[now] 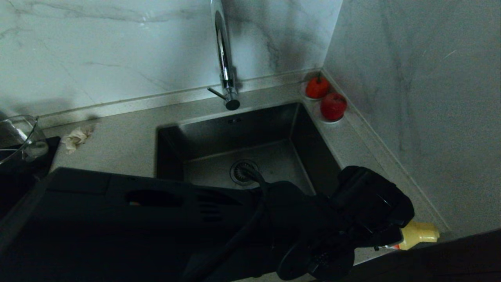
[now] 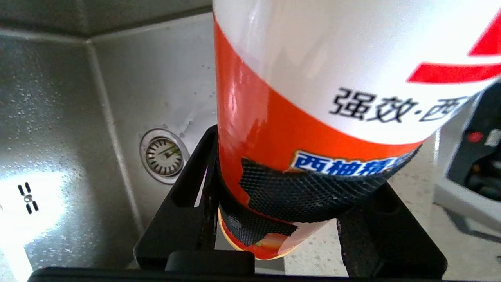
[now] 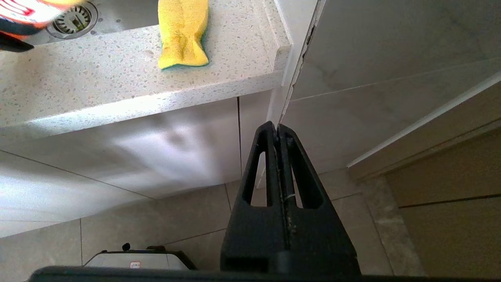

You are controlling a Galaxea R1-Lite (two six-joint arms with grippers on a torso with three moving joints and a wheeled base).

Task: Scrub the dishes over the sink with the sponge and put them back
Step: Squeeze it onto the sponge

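A speckled grey stone counter (image 1: 117,137) is wrapping a dark steel sink (image 1: 219,133) in a marble-walled corner, w/ a chrome faucet (image 1: 225,58) rising behind. One yellow sponge (image 3: 183,33) w/ a thin green face is lying pinched on the counter's front edge, beside the sink. Two red fruits (image 1: 325,98) are sitting on saucers. Left gripper (image 2: 274,219) is clamping an orange-and-white detergent bottle (image 2: 332,78) near the sink — right gripper (image 3: 280,131) is held up out past the counter's edge, jaws closed on nothing.
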